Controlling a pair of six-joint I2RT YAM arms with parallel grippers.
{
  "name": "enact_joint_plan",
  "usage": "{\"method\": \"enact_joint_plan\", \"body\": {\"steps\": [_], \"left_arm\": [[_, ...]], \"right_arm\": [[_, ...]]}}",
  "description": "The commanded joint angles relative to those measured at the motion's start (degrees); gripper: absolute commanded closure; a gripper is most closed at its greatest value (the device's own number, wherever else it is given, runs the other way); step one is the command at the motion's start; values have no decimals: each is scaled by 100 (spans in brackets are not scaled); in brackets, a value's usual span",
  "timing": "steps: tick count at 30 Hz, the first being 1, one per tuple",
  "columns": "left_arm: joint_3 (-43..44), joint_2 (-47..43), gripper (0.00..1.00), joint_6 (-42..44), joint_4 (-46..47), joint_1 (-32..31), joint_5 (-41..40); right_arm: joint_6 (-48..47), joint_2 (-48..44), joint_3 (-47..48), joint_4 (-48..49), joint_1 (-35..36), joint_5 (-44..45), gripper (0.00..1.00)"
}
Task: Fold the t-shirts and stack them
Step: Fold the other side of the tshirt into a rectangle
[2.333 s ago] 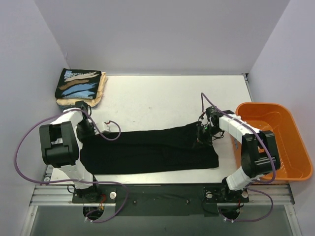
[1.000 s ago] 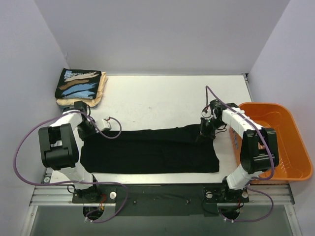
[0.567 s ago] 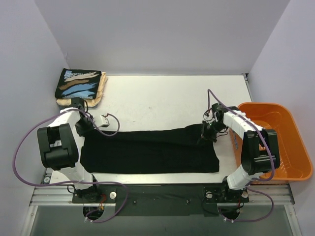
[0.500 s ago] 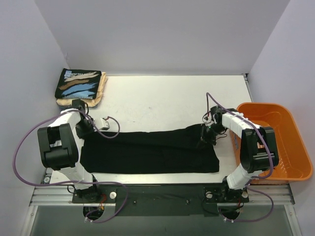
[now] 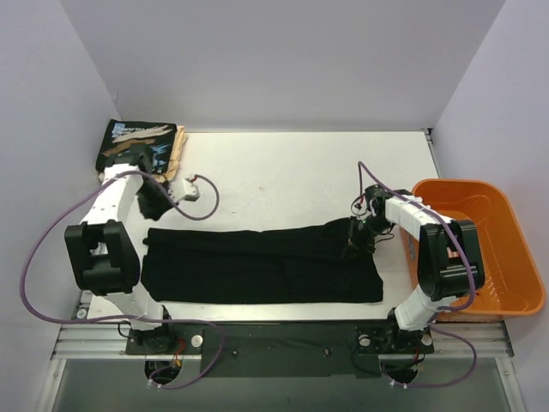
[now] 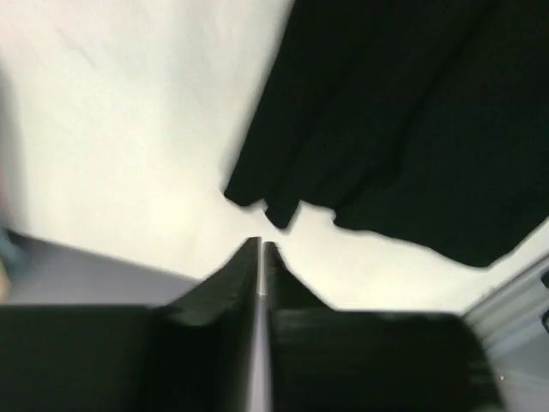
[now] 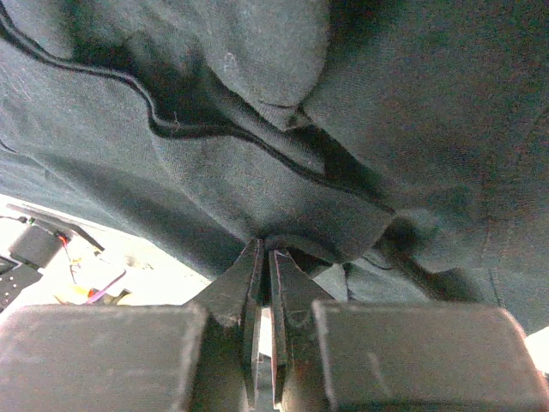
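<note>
The plain black t-shirt lies as a long folded band across the front of the table. My right gripper is shut on a fold at its far right end; in the right wrist view the fingertips pinch the black cloth. My left gripper is shut and empty, just behind the shirt's left end. The left wrist view shows its tips short of the shirt's corner. The printed black shirt lies folded on the cream shirt at the far left.
An orange plastic basket stands at the right edge of the table, close to my right arm. White walls close the table at the back and both sides. Purple cables loop around both arms.
My left gripper has drawn back from the black shirt's left end toward the folded stack. My right gripper has shifted slightly nearer, still at the shirt's right end.
</note>
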Motion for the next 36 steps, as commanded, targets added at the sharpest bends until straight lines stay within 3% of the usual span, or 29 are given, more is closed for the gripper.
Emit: {"method": "enact_joint_plan", "body": {"steps": [1, 5, 7, 9, 15, 20, 27, 36], "left_arm": [[354, 30, 100, -1713, -180, -1449, 1422], [-269, 249, 100, -2954, 1086, -2777, 1479], [-455, 442, 100, -3419, 1745, -3130, 1391], [-543, 618, 100, -3815, 2429, -3378, 1242], [-631, 944, 100, -4098, 2889, -3748, 1083], [-842, 927, 100, -4045, 2863, -3818, 1092], [-1448, 49, 100, -3009, 2020, -3836, 1566], [-2020, -286, 100, -2420, 1415, -3774, 1223]], "right_arm": [[-40, 31, 161, -211, 36, 97, 100], [-84, 5, 99, -193, 45, 97, 100], [-92, 13, 73, -176, 45, 114, 100], [-92, 13, 47, -141, 45, 97, 100], [-110, -66, -59, -70, 45, 88, 100], [-136, -127, -156, -53, 45, 97, 100], [-180, -145, -217, -26, 36, 106, 100], [-189, -224, -287, 35, 36, 88, 100]]}}
